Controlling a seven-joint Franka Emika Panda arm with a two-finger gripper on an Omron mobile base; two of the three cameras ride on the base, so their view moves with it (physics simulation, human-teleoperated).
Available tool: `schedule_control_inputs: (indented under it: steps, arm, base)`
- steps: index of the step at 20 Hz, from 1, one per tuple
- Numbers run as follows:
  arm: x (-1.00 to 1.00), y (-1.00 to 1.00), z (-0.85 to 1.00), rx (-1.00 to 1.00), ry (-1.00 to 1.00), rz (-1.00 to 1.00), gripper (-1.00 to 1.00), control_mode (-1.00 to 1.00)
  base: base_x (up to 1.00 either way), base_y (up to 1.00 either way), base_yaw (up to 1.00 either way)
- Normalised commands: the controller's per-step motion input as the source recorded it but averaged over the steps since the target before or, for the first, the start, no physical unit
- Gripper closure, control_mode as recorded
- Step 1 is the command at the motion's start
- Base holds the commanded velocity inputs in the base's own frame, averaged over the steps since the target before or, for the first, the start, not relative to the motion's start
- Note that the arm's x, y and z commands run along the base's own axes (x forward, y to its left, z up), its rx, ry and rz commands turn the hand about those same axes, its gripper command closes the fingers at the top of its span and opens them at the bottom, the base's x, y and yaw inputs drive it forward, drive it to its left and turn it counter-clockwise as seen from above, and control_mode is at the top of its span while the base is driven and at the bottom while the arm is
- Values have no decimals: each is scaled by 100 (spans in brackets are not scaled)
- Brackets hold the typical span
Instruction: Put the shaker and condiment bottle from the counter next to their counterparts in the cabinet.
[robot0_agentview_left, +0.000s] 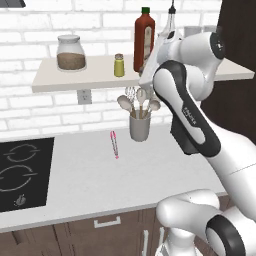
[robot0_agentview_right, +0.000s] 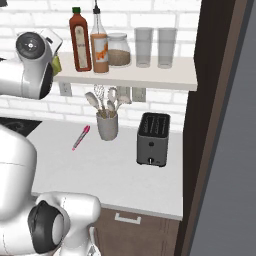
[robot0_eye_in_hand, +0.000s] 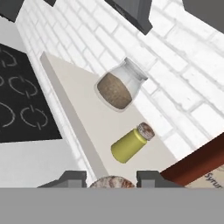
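The cabinet is a white shelf board (robot0_agentview_left: 90, 75) on the brick wall. On it a tiny yellow-green shaker (robot0_agentview_left: 119, 65) stands left of the tall red bottle (robot0_agentview_left: 144, 40). My gripper (robot0_eye_in_hand: 111, 177) hovers just above the shelf beside that red bottle (robot0_eye_in_hand: 197, 168), shut on another shaker (robot0_eye_in_hand: 111, 182), whose round greyish cap shows between the fingertips. The shelf's own shaker (robot0_eye_in_hand: 129, 144) lies just ahead of it. The condiment bottle (robot0_agentview_right: 100, 47), orange-brown with a dark spout, stands on the shelf right beside the red bottle (robot0_agentview_right: 80, 40).
A glass jar of brown grains (robot0_agentview_left: 71, 52) sits further left on the shelf, and two glasses (robot0_agentview_right: 154, 47) at its right end. On the counter below are a utensil holder (robot0_agentview_left: 139, 125), a pink pen (robot0_agentview_left: 114, 144), a toaster (robot0_agentview_right: 153, 139) and the cooktop (robot0_agentview_left: 22, 172).
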Motion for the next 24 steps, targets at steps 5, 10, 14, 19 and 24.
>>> schedule_control_inputs:
  steps: [5, 10, 14, 19, 24]
  arm:
    - [22, 0, -1, 0, 0, 0, 100, -100]
    - [27, 0, -6, 0, 0, 0, 100, -100]
    - [18, 0, 0, 0, 0, 0, 100, -100]
    - [6, 0, 0, 0, 0, 0, 100, -100]
    - [0, 0, 0, 5, 10, 2, 100, -100]
  base:
    - [0, 0, 0]
    - [0, 0, 0]
    - [0, 0, 0]
    - [0, 0, 0]
    - [0, 0, 0]
